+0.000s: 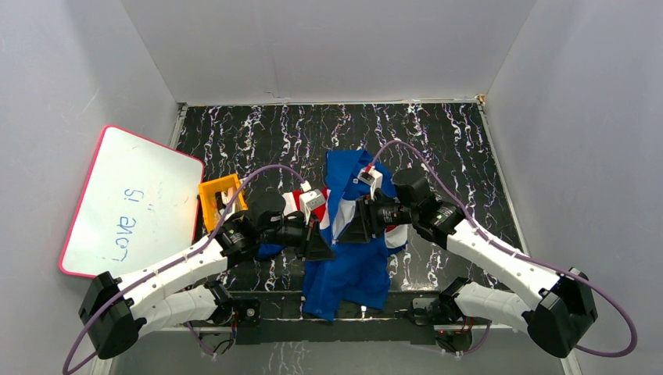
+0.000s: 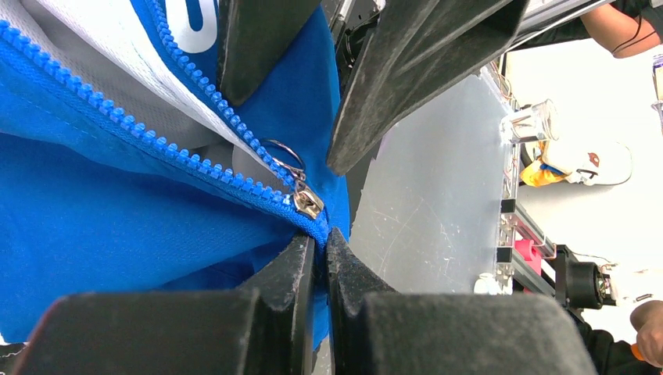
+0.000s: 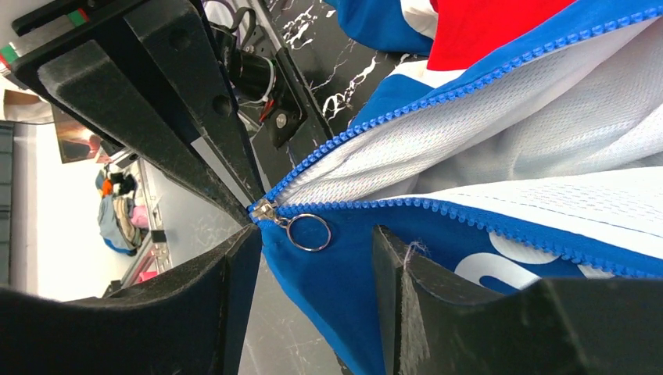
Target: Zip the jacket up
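The blue jacket [image 1: 349, 269] lies on the table between both arms, its red and white stripes showing near its middle. My left gripper [image 2: 322, 244] is shut on the jacket's blue fabric at the bottom end of the zipper, just below the metal slider [image 2: 307, 201] and its ring pull [image 2: 281, 155]. My right gripper [image 3: 317, 242] is open, its jaws either side of the blue fabric just below the ring pull [image 3: 307, 232]; the slider [image 3: 263, 211] sits by its left finger. The zipper teeth [image 3: 469, 78] stand parted above the slider, showing white lining [image 3: 547, 133].
A pink-rimmed whiteboard [image 1: 129, 199] lies at the left. An orange container [image 1: 219, 199] stands beside it, near my left arm. The black marbled table [image 1: 438, 141] is boxed in by grey walls. The two grippers are close together over the jacket.
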